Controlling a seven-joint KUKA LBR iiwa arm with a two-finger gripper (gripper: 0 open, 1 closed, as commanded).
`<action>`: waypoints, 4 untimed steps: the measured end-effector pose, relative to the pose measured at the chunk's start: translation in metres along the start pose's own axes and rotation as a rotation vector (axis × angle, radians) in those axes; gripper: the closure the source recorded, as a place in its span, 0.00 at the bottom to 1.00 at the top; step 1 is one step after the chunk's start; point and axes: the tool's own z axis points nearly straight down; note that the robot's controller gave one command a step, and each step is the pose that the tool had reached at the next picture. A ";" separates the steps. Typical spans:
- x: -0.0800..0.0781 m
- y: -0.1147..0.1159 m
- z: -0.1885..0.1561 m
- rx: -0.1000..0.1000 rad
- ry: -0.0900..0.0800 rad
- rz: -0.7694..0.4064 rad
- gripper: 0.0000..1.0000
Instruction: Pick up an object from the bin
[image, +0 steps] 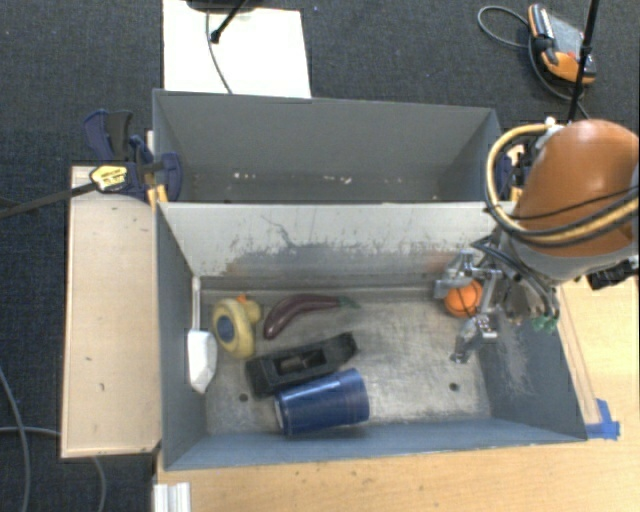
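Note:
My gripper (478, 318) hangs over the right end of the bin floor, close to the back wall. A small orange ball (457, 301) lies right against its left side, partly hidden by the gripper's metal parts. I cannot tell whether the ball is in its grasp. The other loose things lie well to the left, apart from the gripper.
At the left end lie a yellow duck-like toy (235, 327), a dark red eggplant-shaped thing (298, 311), a black stapler-like tool (300, 362), a blue cup (322, 401) on its side and a white piece (201, 360) by the left wall. Bare floor separates them from the gripper.

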 end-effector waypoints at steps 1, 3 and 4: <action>-0.004 0.032 0.038 0.002 -0.009 -0.040 0.00; -0.008 0.133 0.076 -0.003 -0.001 -0.126 0.00; -0.012 0.129 0.078 -0.002 -0.002 -0.185 0.00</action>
